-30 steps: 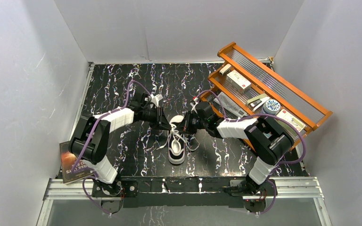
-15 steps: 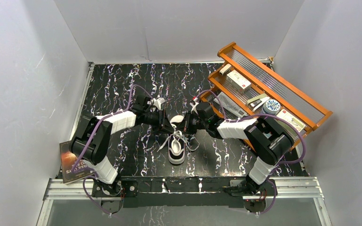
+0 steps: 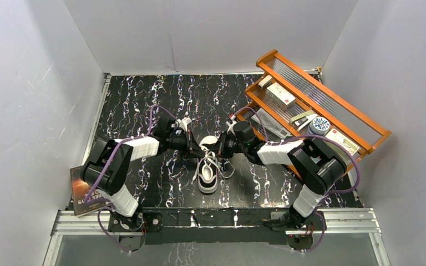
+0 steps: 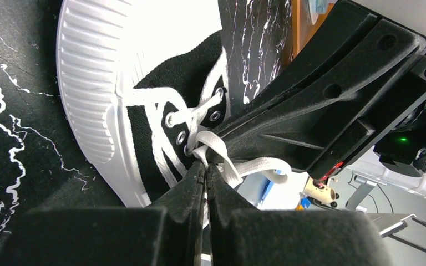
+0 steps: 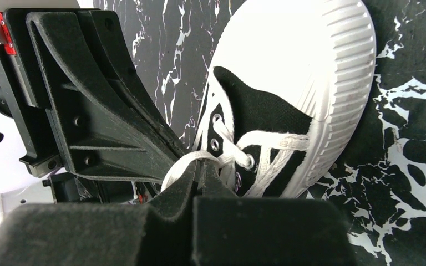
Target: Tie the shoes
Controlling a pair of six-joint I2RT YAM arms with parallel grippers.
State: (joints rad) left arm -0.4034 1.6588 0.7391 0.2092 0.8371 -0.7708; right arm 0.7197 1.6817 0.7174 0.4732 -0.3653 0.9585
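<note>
You had the sneaker lying sole down on the black marbled table, roughly midway between the 2 arms, its length running toward the arm bases. Both claws met over the shoe's far half, right above the eyelets and almost touching each other.

Your left gripper was clenched, its 2 fingers pressed together on a strand of the white laces just beside the upper eyelets. The black canvas and ribbed white toe cap lay beyond the fingertips in the left wrist view.

Your right gripper was clamped too, pinching a loop of lace where it rose off the shoe. The toe cap sat up and to the right in the right wrist view.

A slack lace trailed onto the table on each side of the shoe. The orange wooden rack stood well apart to the right, and a book lay by the left arm's base.
</note>
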